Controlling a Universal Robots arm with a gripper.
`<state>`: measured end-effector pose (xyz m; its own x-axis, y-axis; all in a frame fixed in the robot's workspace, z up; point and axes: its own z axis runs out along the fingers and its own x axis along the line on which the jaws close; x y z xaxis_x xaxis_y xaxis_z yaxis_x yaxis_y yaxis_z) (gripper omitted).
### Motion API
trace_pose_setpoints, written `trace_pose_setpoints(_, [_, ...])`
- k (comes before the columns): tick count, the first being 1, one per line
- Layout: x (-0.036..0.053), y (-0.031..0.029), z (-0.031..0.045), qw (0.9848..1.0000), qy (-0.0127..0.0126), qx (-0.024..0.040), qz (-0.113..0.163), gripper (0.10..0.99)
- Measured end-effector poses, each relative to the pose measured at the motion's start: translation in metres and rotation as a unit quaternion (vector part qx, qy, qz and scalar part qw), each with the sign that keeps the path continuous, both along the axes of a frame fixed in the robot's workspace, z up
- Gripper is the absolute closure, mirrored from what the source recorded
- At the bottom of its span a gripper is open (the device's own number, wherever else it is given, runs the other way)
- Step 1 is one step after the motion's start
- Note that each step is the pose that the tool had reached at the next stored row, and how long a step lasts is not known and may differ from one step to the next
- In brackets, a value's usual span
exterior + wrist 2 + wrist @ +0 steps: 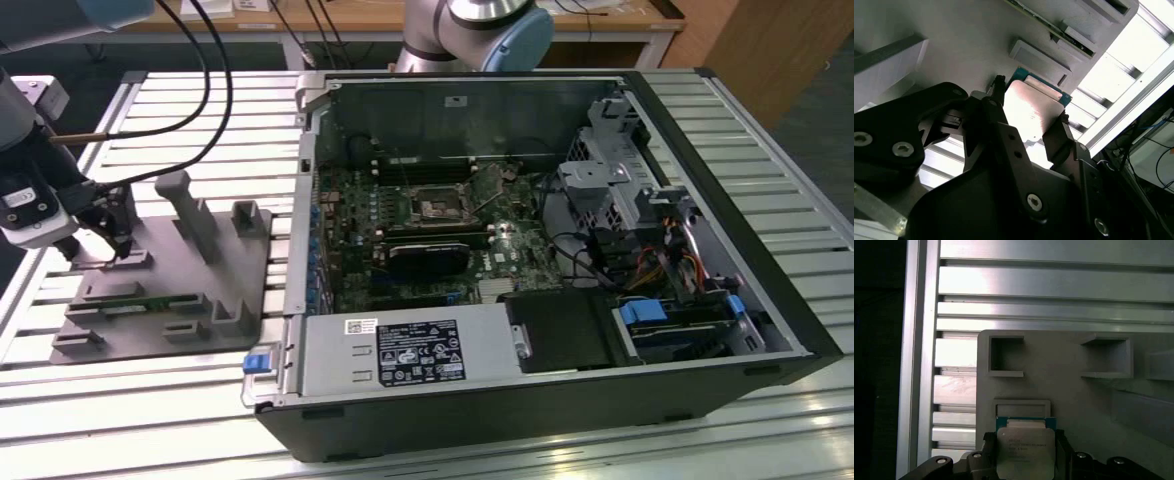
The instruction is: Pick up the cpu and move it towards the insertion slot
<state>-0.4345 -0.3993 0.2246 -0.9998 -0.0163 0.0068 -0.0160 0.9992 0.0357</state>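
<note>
1. Fingers (1001,127) of the claw (1030,112) sat closest to the lens in both wrist views, one on each side of the cpu (1031,107).
2. Claw was closed down to the chip's width, fingers touching two opposite edges and gripping it. Whether the chip had cleared the surface below could not be told.
3. Cpu (1025,452) faced silver lid up with a green rim showing. It was over the grey fixture (1079,400), just beside a shallow rectangular frame.
4. Exterior view: claw (110,240) was low over the fixture's far corner, at the exterior view's left. A green memory stick (144,301) lay nearby in the fixture.
5. Insertion slot (439,207) sat on the motherboard inside the open computer case (747,250), well apart from the cpu, toward the exterior view's right.
6. Fixture and case rested on the slatted aluminium tabletop (747,130).
</note>
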Motion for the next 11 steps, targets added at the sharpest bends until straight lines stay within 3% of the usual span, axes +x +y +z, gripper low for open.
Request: trace_pose_setpoints(11, [0.0,0.0003,0.0061,1.0,0.0001,0.0,0.0,0.541])
